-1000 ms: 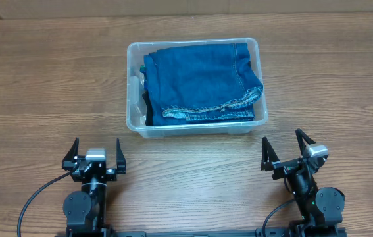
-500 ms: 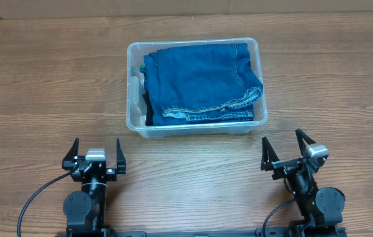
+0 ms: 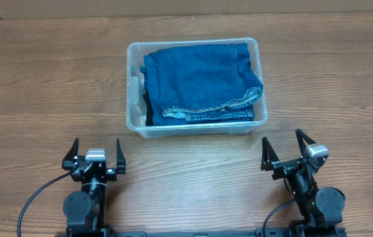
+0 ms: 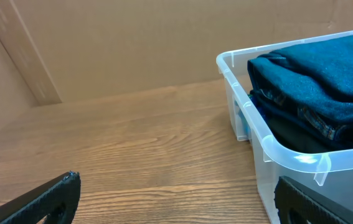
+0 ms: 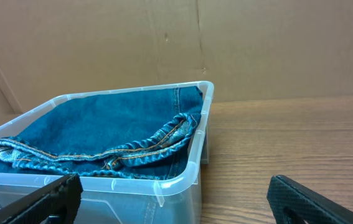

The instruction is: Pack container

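Observation:
The clear plastic container (image 3: pixel 131 85) stands on the wooden table at the back centre, filled with folded blue jeans (image 3: pixel 202 79). Its label is hidden under the clothes. My left gripper (image 3: pixel 95 152) is open and empty near the front left, well short of the container. My right gripper (image 3: pixel 285 149) is open and empty near the front right. The left wrist view shows the container's near corner (image 4: pixel 266 149) with dark denim (image 4: pixel 325 81) inside. The right wrist view shows the container's rim (image 5: pixel 188 168) and the jeans (image 5: pixel 101 137) between the open fingers.
A brown cardboard wall (image 4: pixel 132 43) runs behind the table, also in the right wrist view (image 5: pixel 226 43). Black cables (image 3: pixel 35 201) trail from the arm bases at the front edge.

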You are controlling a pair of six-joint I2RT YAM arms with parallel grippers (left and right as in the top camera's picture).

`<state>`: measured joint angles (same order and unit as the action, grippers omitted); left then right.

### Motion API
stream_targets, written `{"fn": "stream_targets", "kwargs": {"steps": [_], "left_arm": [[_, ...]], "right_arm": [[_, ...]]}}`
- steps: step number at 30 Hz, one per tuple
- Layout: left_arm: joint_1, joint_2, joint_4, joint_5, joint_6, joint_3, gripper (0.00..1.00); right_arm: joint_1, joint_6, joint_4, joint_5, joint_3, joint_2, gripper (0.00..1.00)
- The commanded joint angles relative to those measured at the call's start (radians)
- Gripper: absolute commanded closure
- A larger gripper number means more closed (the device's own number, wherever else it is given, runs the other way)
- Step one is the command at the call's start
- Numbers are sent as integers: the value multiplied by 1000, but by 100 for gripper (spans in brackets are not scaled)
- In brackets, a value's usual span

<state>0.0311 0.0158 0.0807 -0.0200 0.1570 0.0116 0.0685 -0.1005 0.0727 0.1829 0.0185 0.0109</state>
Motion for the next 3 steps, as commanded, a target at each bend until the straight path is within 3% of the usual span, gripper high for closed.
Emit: {"fn": "stream_targets", "kwargs": {"steps": [1,3], "left_arm": [[-5,-11,-7,-12,0,-7,0],[-5,-11,-7,-12,0,-7,0]], "right_arm": [[8,-3,-4,-5,-10,-8,0],[8,-3,-4,-5,-10,-8,0]]}}
